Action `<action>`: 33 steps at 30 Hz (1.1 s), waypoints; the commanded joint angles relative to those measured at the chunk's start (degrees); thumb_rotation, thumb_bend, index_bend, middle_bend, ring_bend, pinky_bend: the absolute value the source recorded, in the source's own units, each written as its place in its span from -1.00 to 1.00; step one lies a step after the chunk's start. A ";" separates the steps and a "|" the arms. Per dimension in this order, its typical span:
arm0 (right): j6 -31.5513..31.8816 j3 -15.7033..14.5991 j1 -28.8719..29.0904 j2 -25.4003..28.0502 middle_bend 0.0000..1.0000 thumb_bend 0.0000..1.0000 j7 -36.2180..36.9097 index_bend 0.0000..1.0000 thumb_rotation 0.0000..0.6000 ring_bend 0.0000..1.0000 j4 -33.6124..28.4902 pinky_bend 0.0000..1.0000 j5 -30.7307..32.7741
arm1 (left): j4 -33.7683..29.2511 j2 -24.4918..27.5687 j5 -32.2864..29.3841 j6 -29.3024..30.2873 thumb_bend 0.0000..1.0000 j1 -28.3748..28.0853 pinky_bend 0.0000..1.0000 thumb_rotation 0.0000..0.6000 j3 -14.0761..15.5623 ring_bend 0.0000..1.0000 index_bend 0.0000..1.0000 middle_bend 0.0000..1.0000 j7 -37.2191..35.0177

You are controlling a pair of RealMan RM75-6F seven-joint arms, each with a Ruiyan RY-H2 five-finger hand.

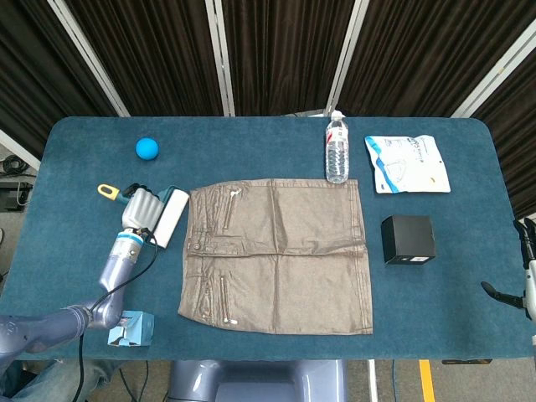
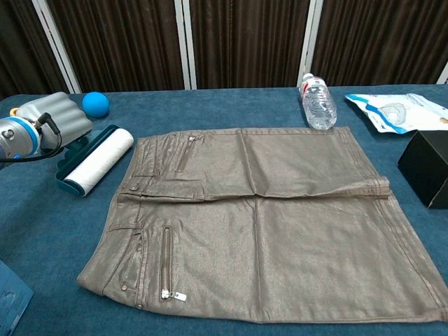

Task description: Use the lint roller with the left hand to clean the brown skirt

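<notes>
The brown skirt [image 1: 276, 255] lies flat in the middle of the blue table, also seen in the chest view as the skirt [image 2: 259, 224]. My left hand [image 1: 139, 208] grips the lint roller by its handle, whose yellow end [image 1: 106, 191] sticks out behind the hand. The white roller [image 1: 172, 216] in its teal frame lies just left of the skirt's waistband, off the cloth. In the chest view the left hand [image 2: 50, 120] holds the roller [image 2: 98, 161] low over the table. Only dark slivers of my right hand [image 1: 526, 285] show at the right edge.
A blue ball [image 1: 146, 148] sits at the back left. A water bottle [image 1: 337, 151] lies just behind the skirt. A white packet [image 1: 407, 164] and a black box [image 1: 408, 239] lie to the right. A light blue box [image 1: 130, 328] sits near the front left edge.
</notes>
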 commanded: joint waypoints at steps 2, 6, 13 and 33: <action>0.06 -0.08 0.06 -0.14 -1.00 -1.00 -0.22 -1.00 1.00 -1.00 -0.12 -1.00 -0.22 | 0.02 0.62 -0.59 -1.42 -0.74 1.97 -0.38 1.00 -0.93 -0.57 -0.51 -0.56 -3.50; 0.22 -0.20 0.03 -0.10 -1.00 -1.00 -0.11 -1.00 1.00 -1.00 -0.29 -1.00 -0.67 | -2.95 2.06 -1.77 -0.10 -0.95 3.72 -0.72 1.00 -2.60 -0.89 -0.96 -0.97 -6.29; 0.48 -0.49 -0.07 0.13 -1.00 -1.00 0.98 -1.00 1.00 -1.00 -0.29 -1.00 -1.84 | -11.97 8.21 3.19 6.42 -0.96 8.54 -0.99 1.00 -6.50 -1.00 -1.00 -1.00 -20.64; 2.32 -1.55 -0.06 -0.32 -1.00 -1.00 -0.49 -1.00 1.00 -1.00 -0.26 -1.00 -5.85 | -34.29 22.00 28.83 34.31 -1.00 32.41 -1.00 1.00 -0.22 -1.00 -1.00 -1.00 -53.30</action>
